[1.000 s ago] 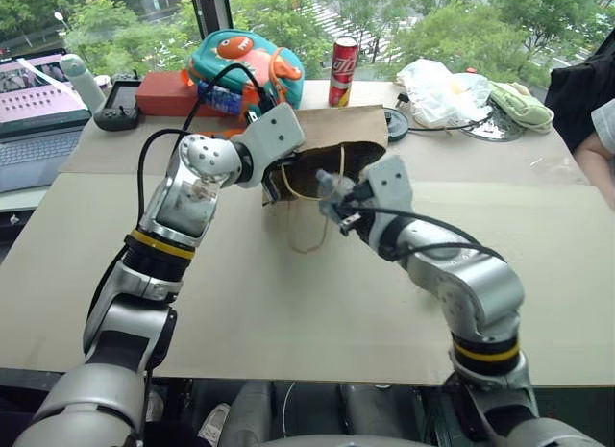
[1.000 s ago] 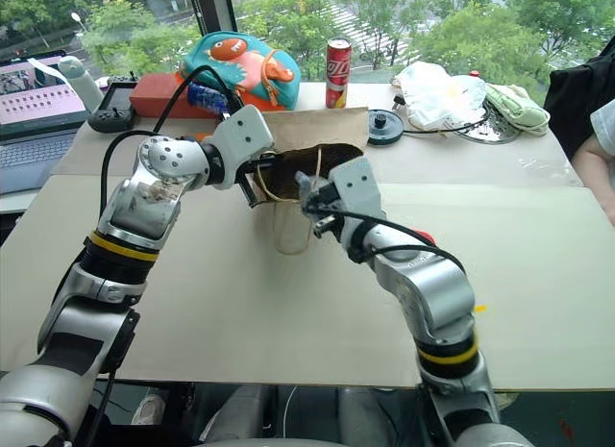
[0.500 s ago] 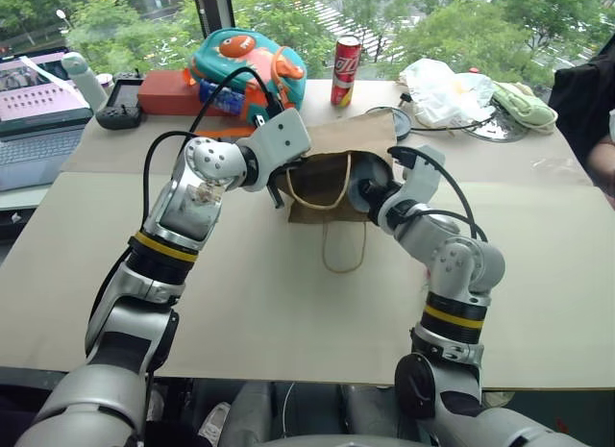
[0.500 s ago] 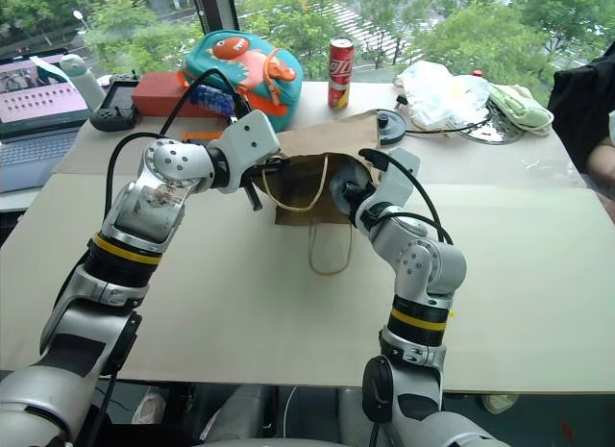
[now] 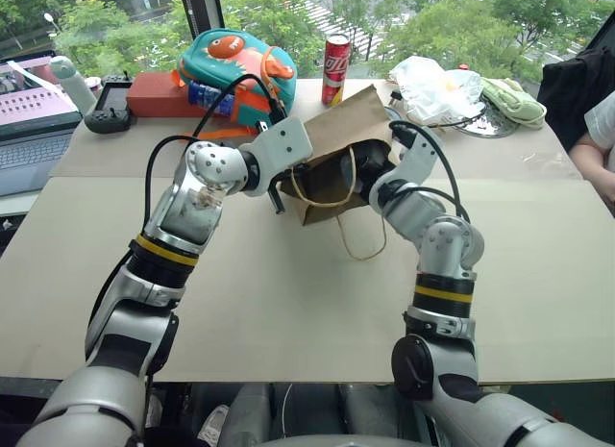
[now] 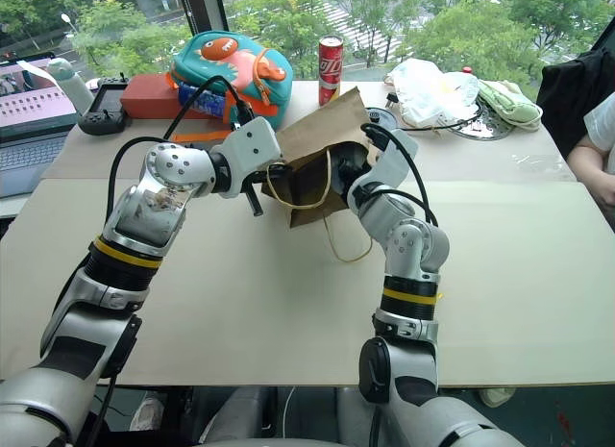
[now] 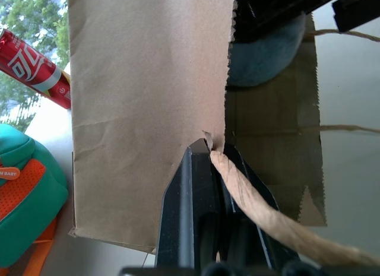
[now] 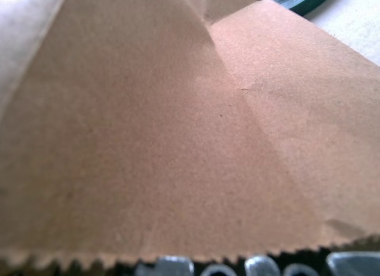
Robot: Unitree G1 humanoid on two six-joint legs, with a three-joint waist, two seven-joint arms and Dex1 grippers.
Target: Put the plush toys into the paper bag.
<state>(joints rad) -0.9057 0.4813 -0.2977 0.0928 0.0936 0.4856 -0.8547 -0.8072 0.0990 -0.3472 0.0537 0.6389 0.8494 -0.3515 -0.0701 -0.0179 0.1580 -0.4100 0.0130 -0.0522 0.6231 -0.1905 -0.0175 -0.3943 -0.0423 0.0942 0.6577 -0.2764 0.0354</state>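
Right gripper (image 5: 370,174) has pushed from outside into the mouth of the brown kraft paper bag (image 5: 341,130) with the pale grey rounded plush toy (image 7: 261,56); I can't tell its jaws' state. My left gripper (image 7: 209,154) keeps its jaws clamped on the rim, so release inside comes next, I judge.

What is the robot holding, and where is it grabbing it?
The left gripper pinches the paper bag by its rim at the mouth. The right gripper reaches into the bag; whether it holds anything can't be told.
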